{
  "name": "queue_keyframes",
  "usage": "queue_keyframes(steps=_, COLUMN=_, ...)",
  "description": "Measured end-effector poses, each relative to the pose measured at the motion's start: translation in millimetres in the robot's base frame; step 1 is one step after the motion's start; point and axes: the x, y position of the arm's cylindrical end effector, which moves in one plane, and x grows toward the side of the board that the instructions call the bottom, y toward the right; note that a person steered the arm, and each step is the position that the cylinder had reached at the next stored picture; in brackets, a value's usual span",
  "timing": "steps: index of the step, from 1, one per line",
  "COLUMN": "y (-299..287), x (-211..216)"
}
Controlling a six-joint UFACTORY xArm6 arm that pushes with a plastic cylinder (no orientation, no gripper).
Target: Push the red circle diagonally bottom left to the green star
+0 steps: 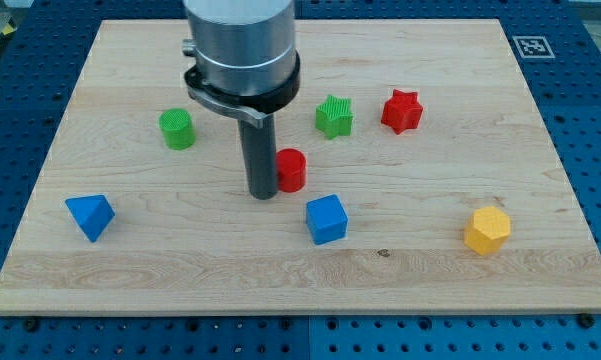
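The red circle [293, 169] lies near the middle of the wooden board [130, 260]. The green star [334, 116] sits above and to the right of it, a short gap away. My tip [263, 194] rests on the board right at the red circle's left side, touching or nearly touching it. The rod partly hides the circle's left edge.
A red star [402, 110] lies right of the green star. A green circle [177, 129] is at the upper left. A blue triangle [89, 216] is at the lower left, a blue cube [327, 219] below the red circle, a yellow hexagon [487, 230] at the lower right.
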Motion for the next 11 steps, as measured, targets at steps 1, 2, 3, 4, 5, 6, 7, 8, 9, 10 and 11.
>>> queue_keyframes(steps=1, y=8.2, x=0.0)
queue_keyframes(steps=2, y=15.0, x=0.0)
queue_keyframes(steps=3, y=16.4, x=-1.5)
queue_keyframes(steps=4, y=20.2, x=-4.3)
queue_keyframes(steps=5, y=26.2, x=-5.2)
queue_keyframes(steps=6, y=35.5, x=-5.2)
queue_keyframes(steps=7, y=48.5, x=-1.9)
queue_keyframes(steps=8, y=53.3, x=-1.3)
queue_keyframes(steps=9, y=56.6, x=-1.3)
queue_keyframes(steps=10, y=56.6, x=-6.2)
queue_keyframes(steps=11, y=55.4, x=-10.8)
